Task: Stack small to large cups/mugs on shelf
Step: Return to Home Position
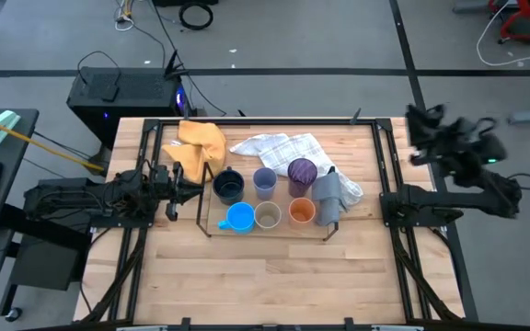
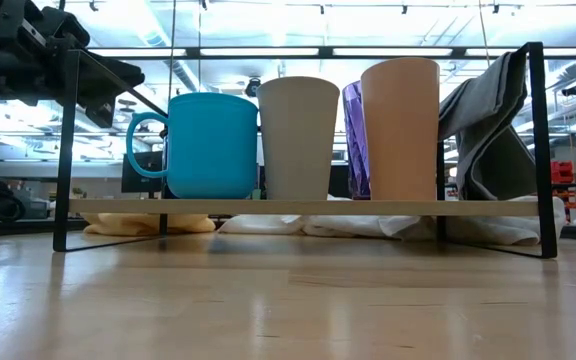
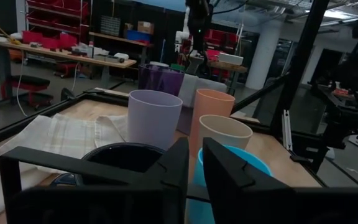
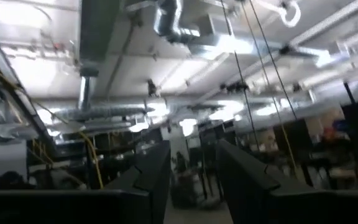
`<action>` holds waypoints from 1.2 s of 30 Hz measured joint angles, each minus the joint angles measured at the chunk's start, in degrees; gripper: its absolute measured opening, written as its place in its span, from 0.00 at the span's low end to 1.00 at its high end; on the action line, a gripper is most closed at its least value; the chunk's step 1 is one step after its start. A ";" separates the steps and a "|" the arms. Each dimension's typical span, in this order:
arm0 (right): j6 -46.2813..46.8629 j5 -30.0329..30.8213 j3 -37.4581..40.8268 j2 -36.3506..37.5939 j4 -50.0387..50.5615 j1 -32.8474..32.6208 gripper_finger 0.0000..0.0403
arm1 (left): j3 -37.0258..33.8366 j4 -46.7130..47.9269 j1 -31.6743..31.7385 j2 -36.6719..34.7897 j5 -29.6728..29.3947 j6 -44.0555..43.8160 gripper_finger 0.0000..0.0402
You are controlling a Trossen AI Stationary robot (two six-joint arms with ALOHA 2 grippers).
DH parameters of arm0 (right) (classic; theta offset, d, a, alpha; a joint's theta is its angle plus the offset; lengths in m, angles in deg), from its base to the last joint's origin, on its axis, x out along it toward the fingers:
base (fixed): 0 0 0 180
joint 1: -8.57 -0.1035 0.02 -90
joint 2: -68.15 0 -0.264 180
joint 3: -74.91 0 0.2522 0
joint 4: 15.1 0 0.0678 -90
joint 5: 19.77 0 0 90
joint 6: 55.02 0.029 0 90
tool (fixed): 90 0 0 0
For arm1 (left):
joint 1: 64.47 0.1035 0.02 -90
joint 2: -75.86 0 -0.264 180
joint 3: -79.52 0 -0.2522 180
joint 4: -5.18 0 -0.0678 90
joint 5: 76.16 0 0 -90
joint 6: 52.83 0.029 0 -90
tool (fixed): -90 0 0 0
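Note:
Six cups stand on the low black-rod shelf (image 1: 212,223) in two rows. The dark navy mug (image 1: 229,187), pale lavender cup (image 1: 265,181) and purple cup (image 1: 302,172) are at the far side. The bright blue mug (image 1: 239,218), tan cup (image 1: 267,215) and orange cup (image 1: 302,212) are at the near side. My left gripper (image 1: 186,183) hovers level just left of the shelf and points at the cups; its fingers (image 3: 196,165) stand a narrow gap apart and hold nothing. My right gripper (image 4: 193,162) is open and empty, raised off the table's right edge and pointing upward.
A grey cloth (image 1: 328,197) drapes over the shelf's right end. A yellow cloth (image 1: 201,145) and a white-checked cloth (image 1: 282,147) lie on the table behind the shelf. Bare wooden table (image 1: 274,276) lies in front of the shelf.

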 joint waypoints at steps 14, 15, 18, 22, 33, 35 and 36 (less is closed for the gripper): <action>16.21 -6.00 12.95 0.22 2.79 1.43 0.34 | 0.00 0.02 0.01 0.00 0.00 -0.04 0.15; 16.99 -6.09 14.79 0.24 -0.27 1.87 0.34 | 0.00 0.02 0.00 0.02 0.00 -0.02 0.15; 19.79 -7.94 20.22 0.20 -7.06 3.43 0.34 | 0.00 0.02 0.00 0.01 0.00 -0.04 0.14; 23.52 -15.86 25.00 0.22 -11.40 6.32 0.34 | 0.00 0.02 0.00 0.02 0.00 -0.04 0.13; 25.20 -32.40 26.85 0.11 -4.85 14.58 0.34 | 0.00 0.02 0.00 0.00 0.00 -0.04 0.16; 25.54 -32.12 26.85 0.06 -6.80 14.99 0.34 | 0.00 0.02 0.00 0.02 0.00 0.00 0.15; 25.67 -31.81 26.85 -0.05 -8.51 14.93 0.34 | 0.00 0.02 0.00 0.00 0.00 -0.02 0.15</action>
